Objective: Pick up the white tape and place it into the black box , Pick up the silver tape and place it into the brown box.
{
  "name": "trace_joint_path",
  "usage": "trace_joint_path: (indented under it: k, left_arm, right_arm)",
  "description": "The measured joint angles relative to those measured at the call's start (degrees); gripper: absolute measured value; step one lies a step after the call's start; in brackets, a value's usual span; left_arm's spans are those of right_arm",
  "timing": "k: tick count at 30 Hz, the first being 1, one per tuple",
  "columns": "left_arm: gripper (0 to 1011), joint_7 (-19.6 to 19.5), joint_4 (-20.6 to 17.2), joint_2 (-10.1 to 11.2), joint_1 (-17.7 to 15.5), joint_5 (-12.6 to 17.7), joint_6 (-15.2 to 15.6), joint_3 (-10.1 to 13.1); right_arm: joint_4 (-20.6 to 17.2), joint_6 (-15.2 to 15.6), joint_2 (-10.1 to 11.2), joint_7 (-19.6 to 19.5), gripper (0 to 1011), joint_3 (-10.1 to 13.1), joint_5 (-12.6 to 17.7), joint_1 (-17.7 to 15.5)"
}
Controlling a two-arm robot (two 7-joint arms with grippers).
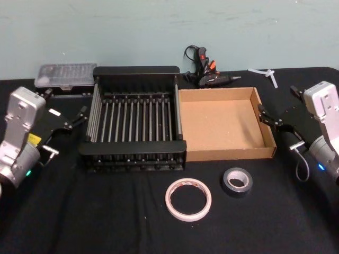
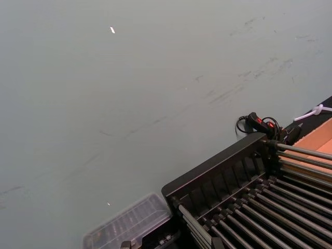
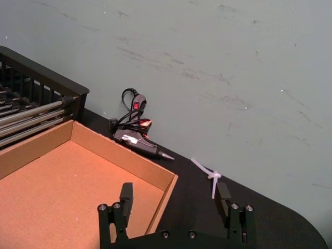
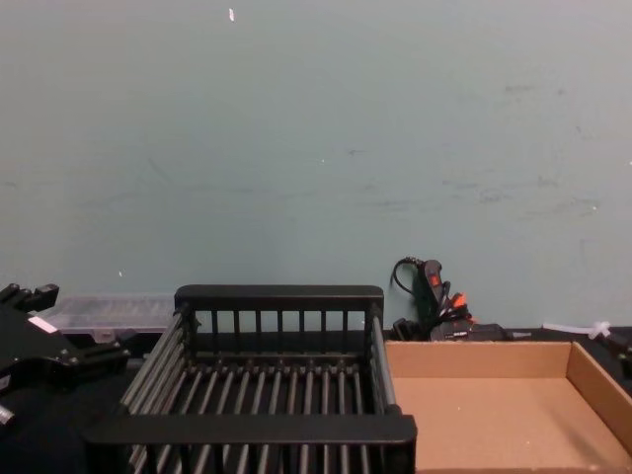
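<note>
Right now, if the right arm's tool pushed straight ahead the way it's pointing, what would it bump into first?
Probably the room wall at the back. The right tool, open, points almost level toward it, past the shallow brown cardboard tray.

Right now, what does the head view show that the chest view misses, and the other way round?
Head view alone: the white tape and the silver tape lying on the table in front of the boxes, untouched, plus the right hand open beside the brown box. Chest view alone: the black box side-on, its barred back wall standing above the tray's low walls. Both: the two boxes side by side, both bare inside, and the left hand open beside the black box.
</note>
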Motion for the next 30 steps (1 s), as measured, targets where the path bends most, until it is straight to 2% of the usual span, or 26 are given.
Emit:
trace_joint_path:
  k: [30]
  left_arm:
    - [1001, 0.0, 0.0, 0.0, 0.0, 0.0, 0.0, 0.0]
  right_arm:
    - [0.0, 0.0, -0.1, 0.1, 1002, 0.1, 0.0, -0.1]
